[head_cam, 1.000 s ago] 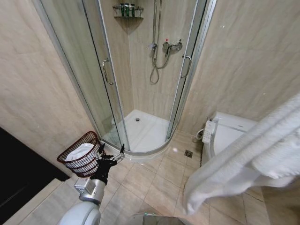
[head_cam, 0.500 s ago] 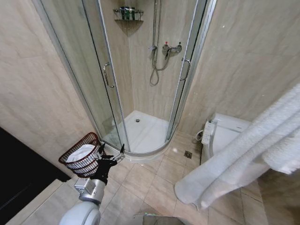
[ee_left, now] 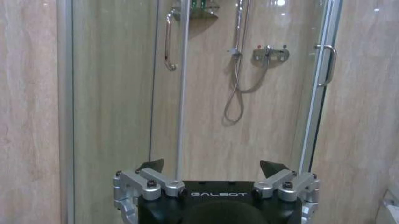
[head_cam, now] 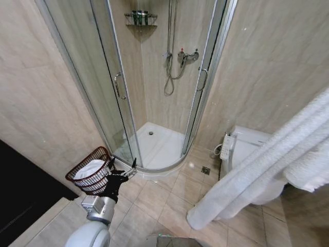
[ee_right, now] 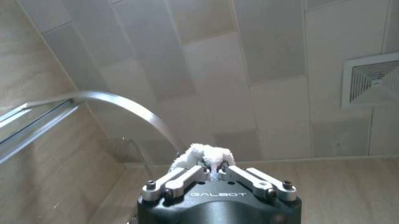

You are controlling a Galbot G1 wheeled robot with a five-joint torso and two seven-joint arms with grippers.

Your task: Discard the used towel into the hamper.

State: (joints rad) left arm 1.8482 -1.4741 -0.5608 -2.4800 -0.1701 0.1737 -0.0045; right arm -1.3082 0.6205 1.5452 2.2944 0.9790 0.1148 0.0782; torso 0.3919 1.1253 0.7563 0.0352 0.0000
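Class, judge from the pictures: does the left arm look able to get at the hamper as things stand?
Probably yes. The open left gripper is well above the hamper, nothing between them. The hamper already holds something white, and the towel is in the right gripper.

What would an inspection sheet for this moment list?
Surface: beige tiled floor, bare around the drain.
Job's things: long white terry towel hanging at right; dark reddish-brown wire hamper by the left wall already holds white cloth.
Clutter: bottles on the shower's corner shelf.
Grippers: left tool open high above the hamper; right tool shut on towel, pointing at the ceiling.
Cables: white cord or hose looped beside the toilet.
Surroundings: glass shower enclosure, white toilet.
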